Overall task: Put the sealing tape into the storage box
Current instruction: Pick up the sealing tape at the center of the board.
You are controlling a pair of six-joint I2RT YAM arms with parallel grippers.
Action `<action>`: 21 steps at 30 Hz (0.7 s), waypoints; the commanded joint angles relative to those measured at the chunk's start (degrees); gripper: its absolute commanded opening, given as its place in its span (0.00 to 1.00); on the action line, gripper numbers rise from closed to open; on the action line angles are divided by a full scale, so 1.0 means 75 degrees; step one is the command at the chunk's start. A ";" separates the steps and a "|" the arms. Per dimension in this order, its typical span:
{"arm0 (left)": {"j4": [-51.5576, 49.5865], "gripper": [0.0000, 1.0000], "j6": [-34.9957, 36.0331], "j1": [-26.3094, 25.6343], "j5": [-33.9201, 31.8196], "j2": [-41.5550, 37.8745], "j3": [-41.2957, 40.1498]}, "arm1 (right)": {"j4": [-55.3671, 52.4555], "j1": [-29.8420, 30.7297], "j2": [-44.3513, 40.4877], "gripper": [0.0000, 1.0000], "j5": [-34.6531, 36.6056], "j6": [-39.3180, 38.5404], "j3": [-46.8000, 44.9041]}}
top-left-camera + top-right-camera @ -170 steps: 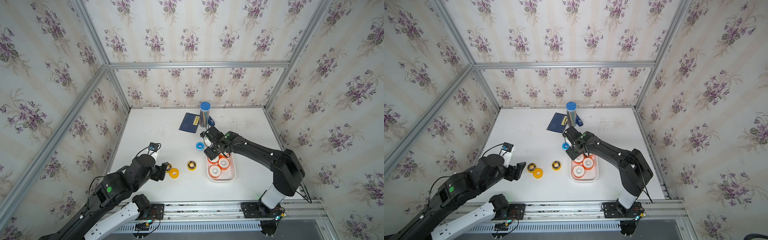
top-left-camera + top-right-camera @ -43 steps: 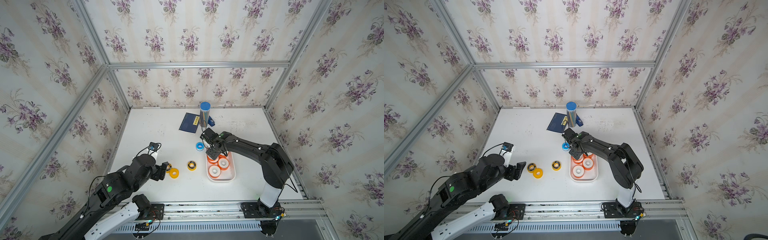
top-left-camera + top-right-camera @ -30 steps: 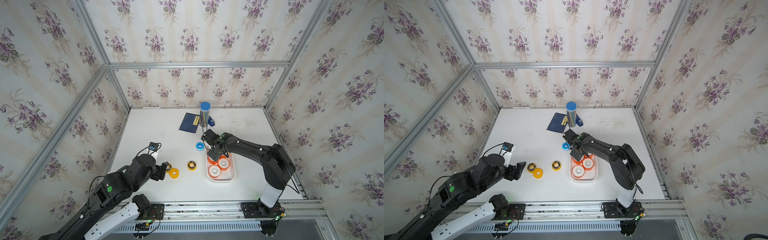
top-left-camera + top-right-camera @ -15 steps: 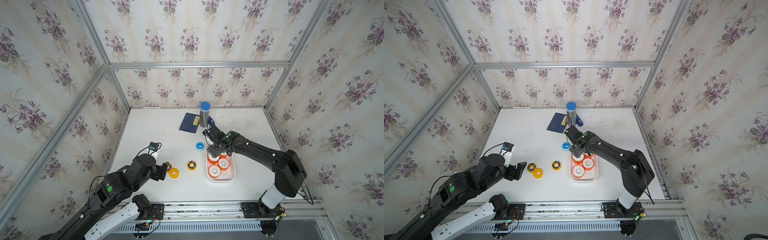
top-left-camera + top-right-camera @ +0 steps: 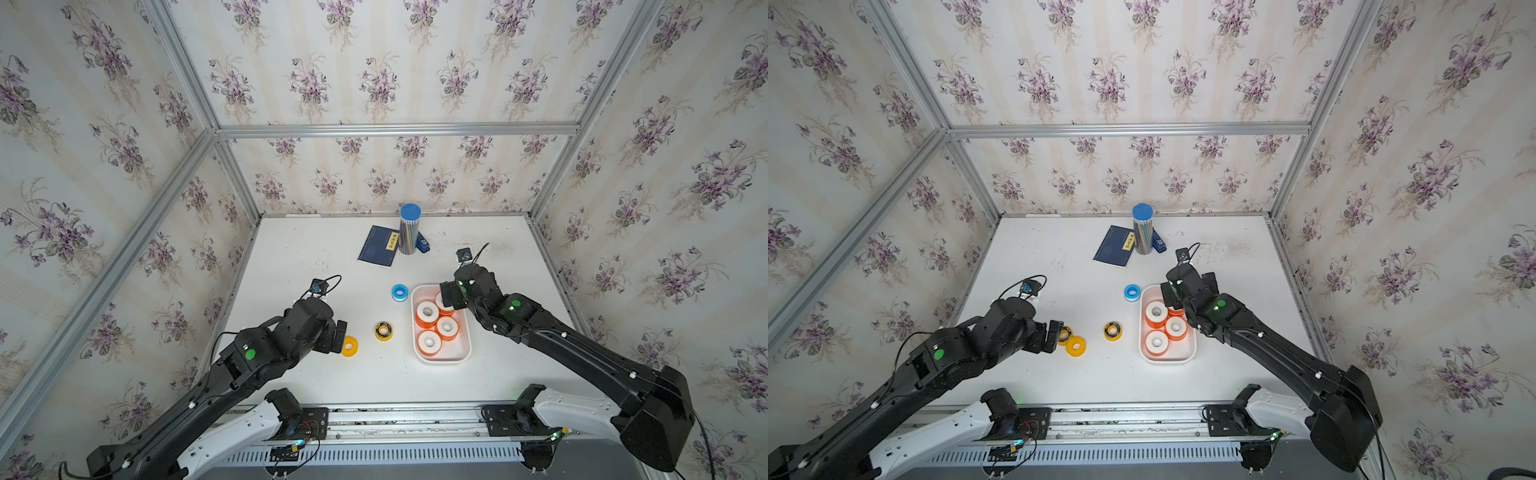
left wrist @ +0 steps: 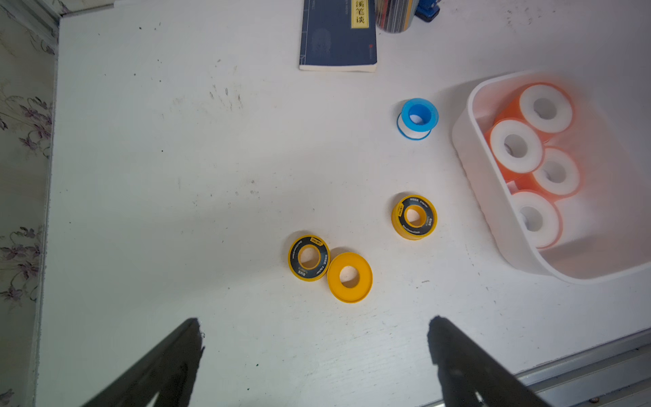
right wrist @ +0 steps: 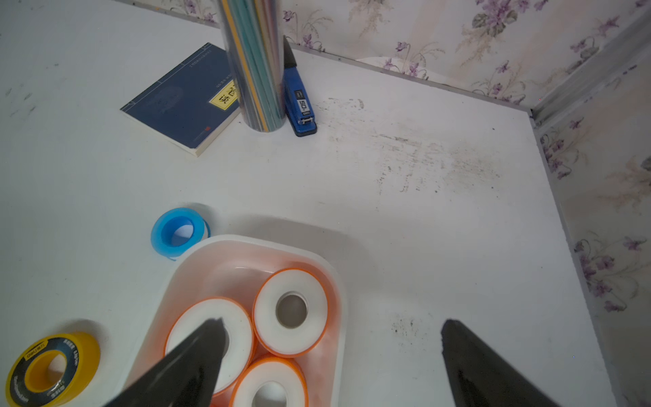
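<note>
Sealing tape [image 5: 1112, 331] is half sorted. Lower left of centre, three yellow rolls [image 5: 1076, 346] lie loose just ahead of the left gripper [image 5: 1052, 336], spread and empty, seemingly lined up to grab one. Blue roll [image 5: 1132, 292] waits beside the box [image 5: 1167, 361]; four orange rolls [image 5: 1156, 342] sit inside, right gripper [image 5: 1187, 289] spread empty above.

Left arm [image 5: 257, 365] and right arm [image 5: 582, 353]: glossy black housings, rounded at the joints, the left carrying one round green marker [image 5: 249, 354], the right two. Small white studs dot the black links. The lowest link [image 5: 232, 432] of each arm is white and rises from a black base plate [image 5: 309, 417] with exposed red and black wiring. A small wrist camera [image 5: 319, 286] with a blue face sits on each wrist, fed by a looping black cable [image 5: 340, 277]. Fingers [image 6: 165, 366]: matte black, flat-sided, tapering to blunt tips.
</note>
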 commanded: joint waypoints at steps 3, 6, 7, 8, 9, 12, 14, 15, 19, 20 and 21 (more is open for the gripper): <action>0.0189 1.00 -0.1430 0.0016 -0.0410 0.0488 -0.0637 | 0.0755 -0.0050 -0.1008 1.00 0.0348 0.1447 -0.1069; 0.0370 1.00 -0.2011 0.0082 -0.0597 0.0873 -0.0983 | 0.0969 -0.0049 -0.1671 0.96 0.0025 0.1634 -0.1694; 0.0577 1.00 -0.2070 0.0140 -0.0521 0.0995 -0.1134 | 0.1066 -0.0054 -0.1863 0.95 -0.0153 0.1620 -0.1899; 0.0766 1.00 -0.2096 0.0221 -0.0454 0.1107 -0.1260 | 0.1106 -0.0042 -0.2018 0.94 -0.0270 0.1612 -0.2061; 0.0995 1.00 -0.2104 0.0350 -0.0310 0.1248 -0.1395 | 0.1092 -0.0040 -0.2174 0.92 -0.0313 0.1622 -0.2217; 0.1710 0.99 -0.1918 0.0842 0.0270 0.1682 -0.1725 | 0.1072 -0.0038 -0.2570 0.90 -0.0179 0.1780 -0.2646; 0.2073 0.97 -0.1781 0.1130 0.0596 0.1928 -0.1842 | 0.1107 -0.0036 -0.2811 0.89 -0.0139 0.1775 -0.2920; 0.2202 0.96 -0.1706 0.1265 0.0782 0.2079 -0.1855 | 0.1131 -0.0034 -0.2927 0.88 -0.0113 0.1771 -0.3061; 0.2596 0.91 -0.1500 0.1713 0.1296 0.2840 -0.1814 | 0.1305 -0.0037 -0.3185 0.86 -0.0239 0.1813 -0.3299; 0.2632 0.91 -0.1433 0.1824 0.1478 0.3063 -0.1792 | 0.1329 -0.0037 -0.3197 0.85 -0.0167 0.1853 -0.3340; 0.2654 0.90 -0.1326 0.1944 0.1657 0.3339 -0.1735 | 0.1322 -0.0032 -0.3199 0.85 -0.0094 0.1898 -0.3377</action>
